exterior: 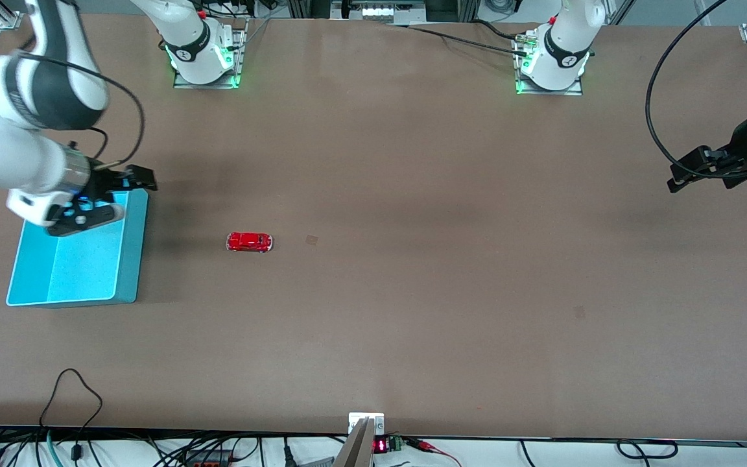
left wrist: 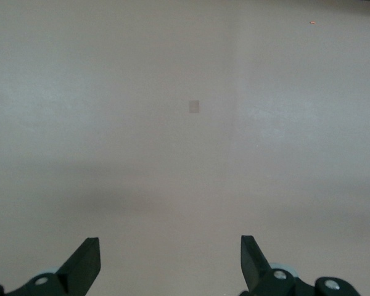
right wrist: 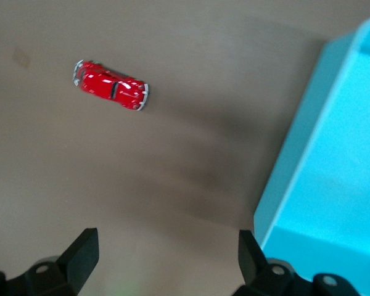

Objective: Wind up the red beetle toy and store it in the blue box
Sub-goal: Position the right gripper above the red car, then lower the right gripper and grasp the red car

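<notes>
The red beetle toy (exterior: 249,242) stands alone on the brown table, beside the blue box (exterior: 128,259) and toward the left arm's end from it. It also shows in the right wrist view (right wrist: 111,86), with the blue box (right wrist: 333,166) to one side. My right gripper (exterior: 132,179) hangs open and empty over the box corner farthest from the front camera, on the toy's side; in its wrist view the gripper (right wrist: 166,237) has bare table between its fingers. My left gripper (exterior: 688,172) waits open and empty over the left arm's end of the table, and its wrist view (left wrist: 169,246) shows only bare table.
The box holds nothing that I can see. Small dark square marks lie on the table (exterior: 311,240) (exterior: 579,312). A black cable (exterior: 655,104) loops to the left arm. Cables run along the table's front edge (exterior: 75,389). The arm bases (exterior: 201,52) (exterior: 552,58) stand along the edge farthest from the front camera.
</notes>
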